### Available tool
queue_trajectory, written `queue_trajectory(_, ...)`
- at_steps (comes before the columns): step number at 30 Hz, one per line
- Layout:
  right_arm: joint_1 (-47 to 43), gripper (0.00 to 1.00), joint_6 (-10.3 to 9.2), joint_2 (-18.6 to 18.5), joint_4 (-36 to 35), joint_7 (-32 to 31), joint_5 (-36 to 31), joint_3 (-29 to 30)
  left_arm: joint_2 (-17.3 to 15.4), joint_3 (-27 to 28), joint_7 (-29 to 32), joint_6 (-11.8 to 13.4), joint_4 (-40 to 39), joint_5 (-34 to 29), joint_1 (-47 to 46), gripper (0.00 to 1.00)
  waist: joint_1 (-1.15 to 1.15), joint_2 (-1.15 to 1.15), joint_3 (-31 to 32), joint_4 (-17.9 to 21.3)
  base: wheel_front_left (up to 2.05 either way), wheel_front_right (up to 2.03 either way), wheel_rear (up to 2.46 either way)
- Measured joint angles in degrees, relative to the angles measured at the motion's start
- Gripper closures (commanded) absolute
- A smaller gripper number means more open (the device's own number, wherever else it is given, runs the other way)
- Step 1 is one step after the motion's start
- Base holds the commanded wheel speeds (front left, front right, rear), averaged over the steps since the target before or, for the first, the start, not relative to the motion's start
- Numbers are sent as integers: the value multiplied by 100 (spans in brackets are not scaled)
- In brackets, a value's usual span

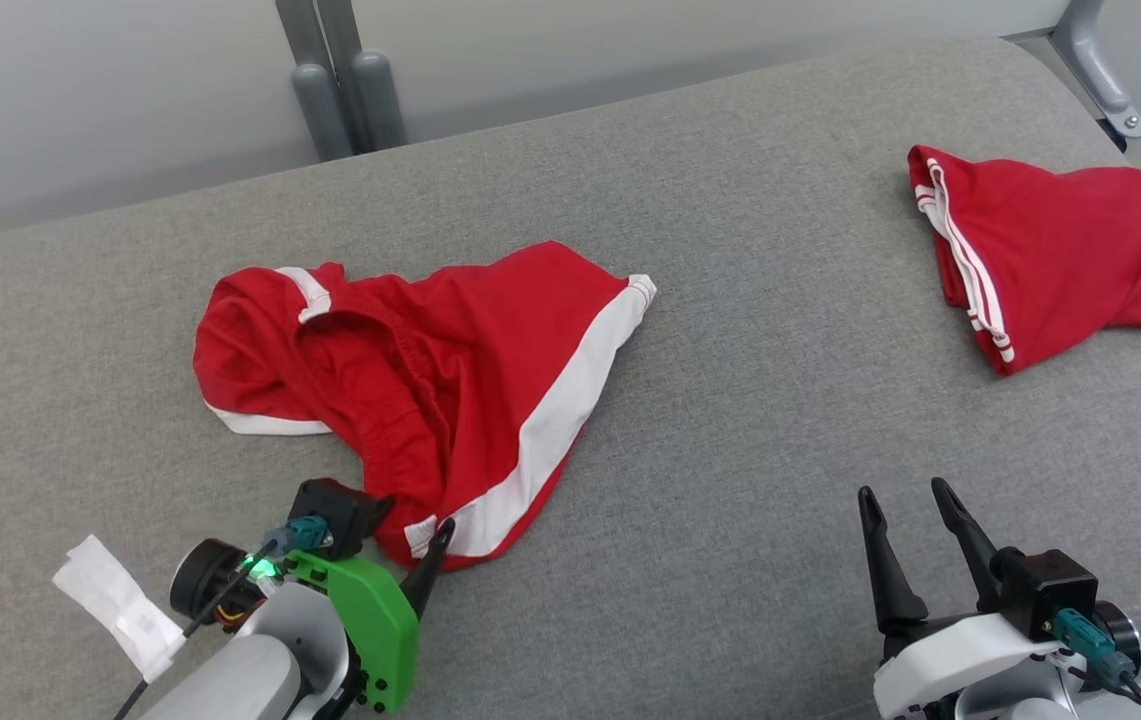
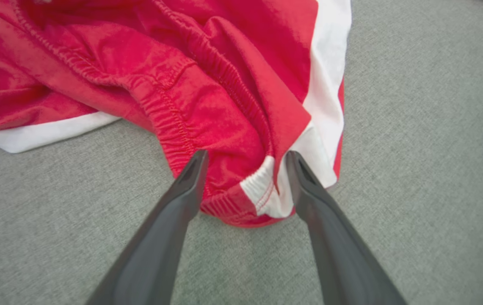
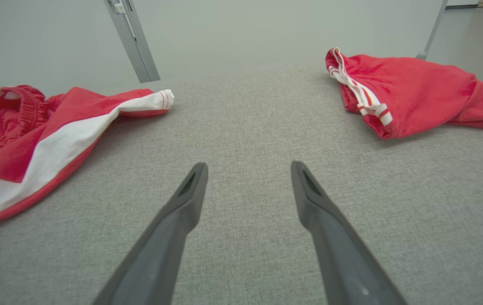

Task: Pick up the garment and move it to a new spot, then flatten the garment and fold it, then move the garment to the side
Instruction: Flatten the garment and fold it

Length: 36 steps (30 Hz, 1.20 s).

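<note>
Red shorts (image 1: 420,380) with a white stripe lie crumpled on the grey bench (image 1: 730,450), toward 9 o'clock. At 7 o'clock the left gripper (image 2: 245,156) stands wide astride their waistband corner. The right gripper (image 1: 902,488), at 5 o'clock, gapes wide above the bench.
</note>
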<state>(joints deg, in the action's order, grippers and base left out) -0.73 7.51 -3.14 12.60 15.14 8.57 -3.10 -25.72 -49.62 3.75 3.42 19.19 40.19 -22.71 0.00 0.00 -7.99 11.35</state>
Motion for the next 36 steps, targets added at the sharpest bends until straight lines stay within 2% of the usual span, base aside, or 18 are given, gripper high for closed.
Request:
queue_trajectory(2, 3, 0, 0, 4, 2, 0, 8, 4, -25, -44, 113, -47, -8, 2, -33, 21, 0, 0, -14, 22, 0, 0, 0)
queue_trajectory(4, 5, 0, 0, 7, 2, 0, 10, 3, -56, -115, 266, -104, -2, 3, -42, 47, 0, 0, -20, 41, 0, 0, 0)
queue_trajectory(6, 7, 0, 0, 11, 3, 0, 22, 7, -89, -125, 330, -123, -20, 40, -42, 57, 0, 0, -32, 58, 0, 0, 0)
queue_trajectory(8, 8, 0, 0, 13, 3, 0, 32, 25, -113, -129, 378, -123, -51, 64, -41, 91, 0, 0, -41, 66, 0, 0, 0)
queue_trajectory(9, 8, 0, 0, 12, 3, 0, 32, 35, -122, -125, 382, -123, -80, 107, -34, 100, 0, 0, -41, 65, 0, 0, 0)
queue_trajectory(16, 1, 0, 0, 18, 10, 0, 32, 92, -211, -59, 391, -101, -349, 322, 186, 100, 0, 0, -26, 3, 0, 0, 0)
queue_trajectory(25, -186, 0, -1, 20, 3, 0, 9, 236, -456, 412, -455, 375, -1160, 715, 1236, 100, 0, 0, 141, -128, 0, 0, 0)
queue_trajectory(30, -245, 0, 0, 18, -2, 0, -12, 246, -531, 422, -853, 513, -1158, 782, 1896, 100, 0, 0, 210, -310, 0, 0, 0)
queue_trajectory(31, -253, 0, 0, 12, 0, 0, -13, 240, -497, 442, -968, 511, -1148, 814, 1936, 73, 0, 0, 217, -347, 0, 0, 0)
queue_trajectory(32, -252, 0, 0, -4, 0, 0, -16, 225, -438, 447, -1082, 508, -1115, 817, 1952, 22, 0, 0, 226, -396, 0, 0, 0)
queue_trajectory(33, -252, 0, 0, -24, 3, 0, -22, 205, -393, 437, -1167, 488, -1072, 809, 1955, 0, 0, 0, 235, -443, 0, 0, 0)
queue_trajectory(36, -250, 0, 0, -56, 1, 0, -31, 205, -243, 500, -1451, 368, -953, 878, 2035, 0, 0, 0, 266, -565, 0, 0, 0)
